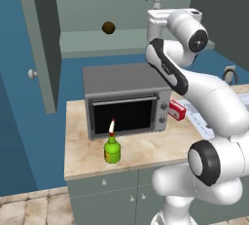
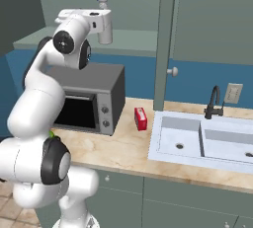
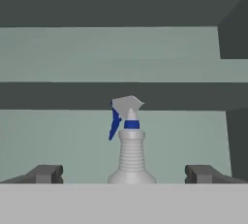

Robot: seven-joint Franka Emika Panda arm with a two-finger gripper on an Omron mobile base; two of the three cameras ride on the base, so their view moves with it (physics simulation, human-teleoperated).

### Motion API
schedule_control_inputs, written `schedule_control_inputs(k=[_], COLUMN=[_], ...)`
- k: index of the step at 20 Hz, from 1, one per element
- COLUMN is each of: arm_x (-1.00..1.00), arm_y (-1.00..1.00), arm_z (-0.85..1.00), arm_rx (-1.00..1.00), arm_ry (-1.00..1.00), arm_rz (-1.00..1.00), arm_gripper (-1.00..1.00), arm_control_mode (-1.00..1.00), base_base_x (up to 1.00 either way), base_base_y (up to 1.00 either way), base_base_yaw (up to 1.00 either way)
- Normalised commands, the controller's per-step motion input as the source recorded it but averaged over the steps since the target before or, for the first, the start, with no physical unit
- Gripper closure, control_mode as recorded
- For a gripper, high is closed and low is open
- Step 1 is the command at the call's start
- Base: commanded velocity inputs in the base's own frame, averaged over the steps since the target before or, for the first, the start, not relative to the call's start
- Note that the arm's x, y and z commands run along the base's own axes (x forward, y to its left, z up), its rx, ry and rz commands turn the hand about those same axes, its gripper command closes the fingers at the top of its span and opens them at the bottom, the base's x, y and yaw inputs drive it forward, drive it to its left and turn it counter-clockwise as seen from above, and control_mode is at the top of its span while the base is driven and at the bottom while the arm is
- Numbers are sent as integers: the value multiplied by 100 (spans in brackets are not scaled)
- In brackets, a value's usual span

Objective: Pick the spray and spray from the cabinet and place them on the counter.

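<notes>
A white robot arm is reaching up into the open grey-green cabinet (image 1: 121,5) above a beige marbled desk (image 1: 146,151). Its claw (image 3: 123,173) is standing wide open and empty, its two dark fingertips (image 3: 46,173) showing well apart on either side of the tall grey-white spray bottle (image 3: 130,145) in the hand view. That bottle, with its blue and white nozzle, is standing upright on the cabinet's inner shelf (image 1: 97,41), toward the shelf's right end, and the fingertips are not yet touching it. A small brown ball (image 1: 108,27) is sitting on the same shelf, well apart to the left. The shorter green spray bottle (image 1: 112,148) is already standing upright on the desk near its front edge, just in front of the grey toaster oven (image 1: 126,100), so half the task looks done. A flat red box (image 2: 141,118) is lying on the desk between the oven and the pale sink (image 2: 197,143). To do this step well, the arm should probably be moving straight forward, keeping the bottle centred between the fingertips, and closing on the ribbed neck or upper body rather than the trigger head. Closing too early or off-centre could be tipping the tall bottle over on the shelf.
</notes>
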Motion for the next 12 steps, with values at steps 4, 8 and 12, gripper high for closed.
schedule_control_inputs(k=[4, 8, 12], arm_x=[25, 25, 26], arm_y=[0, 0, 0], arm_z=[0, 0, 0], arm_rx=[-1, -1, -1], arm_ry=[0, 0, 0], arm_rz=[0, 0, 0], arm_gripper=[-100, -100, -100], arm_control_mode=[-100, -100, -100], base_base_x=[0, 0, 0], base_base_y=[0, 0, 0], base_base_yaw=[0, 0, 0])
